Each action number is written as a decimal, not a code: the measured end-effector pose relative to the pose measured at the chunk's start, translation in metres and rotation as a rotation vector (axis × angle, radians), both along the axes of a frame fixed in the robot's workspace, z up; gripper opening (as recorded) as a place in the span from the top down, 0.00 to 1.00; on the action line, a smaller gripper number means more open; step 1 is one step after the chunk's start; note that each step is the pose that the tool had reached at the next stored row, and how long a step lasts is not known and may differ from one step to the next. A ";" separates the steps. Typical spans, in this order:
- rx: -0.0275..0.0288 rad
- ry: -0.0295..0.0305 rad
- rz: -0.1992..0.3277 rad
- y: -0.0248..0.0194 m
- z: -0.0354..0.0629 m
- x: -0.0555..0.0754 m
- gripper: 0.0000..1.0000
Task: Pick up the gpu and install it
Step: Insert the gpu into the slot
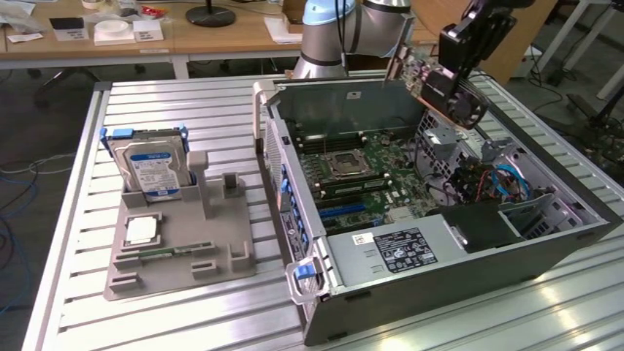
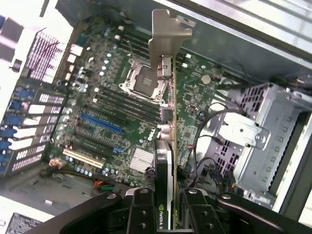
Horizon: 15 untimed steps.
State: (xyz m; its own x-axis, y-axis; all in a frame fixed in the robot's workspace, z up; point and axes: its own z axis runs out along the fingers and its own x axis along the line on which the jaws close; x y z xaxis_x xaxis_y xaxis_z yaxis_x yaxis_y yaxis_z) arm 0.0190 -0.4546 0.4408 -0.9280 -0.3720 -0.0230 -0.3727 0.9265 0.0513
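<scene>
The gpu (image 1: 443,89) hangs tilted in the air above the far right corner of the open computer case (image 1: 439,256), clear of the motherboard (image 1: 361,172). My gripper (image 1: 466,55) is shut on its fan end. In the wrist view the gpu (image 2: 168,131) is seen edge-on, its silver end bracket (image 2: 168,34) pointing away from the gripper (image 2: 168,212), whose fingers (image 2: 141,212) press both faces of the card. Below it lie the motherboard (image 2: 122,107) and its blue expansion slot (image 2: 100,123).
A grey parts holder (image 1: 180,248) on the slatted table at the exterior view's left carries an upright silver hard drive (image 1: 148,164) and a narrow green memory stick (image 1: 161,254). Inside the case sit a drive cage (image 2: 273,126), cables (image 1: 502,179) and a power supply (image 1: 410,248).
</scene>
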 end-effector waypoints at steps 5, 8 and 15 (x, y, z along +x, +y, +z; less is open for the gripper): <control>0.0000 0.0000 0.085 0.0000 0.0000 0.000 0.74; 0.0001 0.0000 0.136 0.0000 0.0000 0.000 0.74; 0.0000 0.0000 0.254 0.0000 0.0000 0.000 0.74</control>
State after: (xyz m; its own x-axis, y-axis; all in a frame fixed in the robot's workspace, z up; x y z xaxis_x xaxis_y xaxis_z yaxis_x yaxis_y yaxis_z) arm 0.0190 -0.4546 0.4408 -0.8045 -0.5935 -0.0230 -0.5938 0.8029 0.0514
